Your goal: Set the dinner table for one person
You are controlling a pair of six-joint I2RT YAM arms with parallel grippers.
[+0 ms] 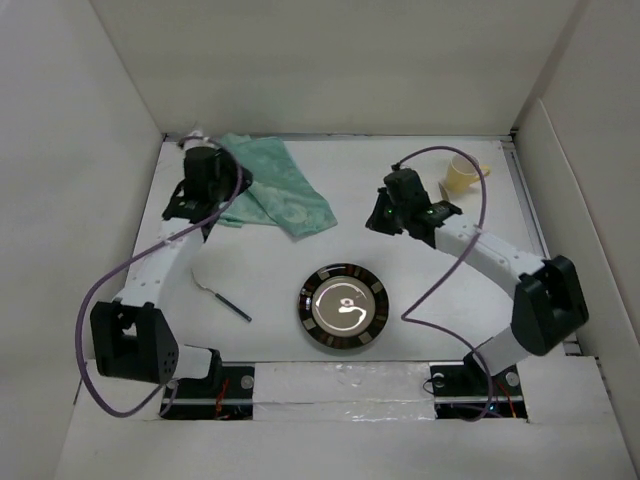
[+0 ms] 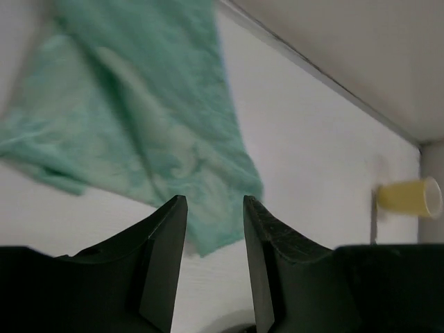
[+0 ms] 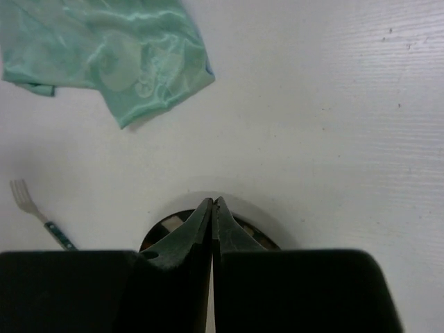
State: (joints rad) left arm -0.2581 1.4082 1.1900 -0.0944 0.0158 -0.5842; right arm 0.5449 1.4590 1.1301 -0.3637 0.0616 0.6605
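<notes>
So the whole thing sits in a box of plain white walls [image 1: 340, 70], and the dinner table [image 1: 280, 270] is the matte white surface filling the floor of it, from the arm bases at the near edge to the back wall. There's a strip of shiny tape along that near edge, between the bases.

Next biggest is the shiny mint-green cloth [image 1: 280, 190], rumpled and lying crooked in the far left part of the table. Then a round plate [image 1: 305, 308] with a dark patterned rim, near the middle, closer to the front.

The left gripper [image 2: 215, 201] is over the cloth's edge, jaws apart with nothing between them. The right gripper [image 3: 213, 202] is pinched fully closed on nothing, hanging beyond the plate.

There's a small yellow cup [image 1: 460, 175] near the far right corner, and a fork [image 1: 222, 297] left of the plate, well apart from it.
</notes>
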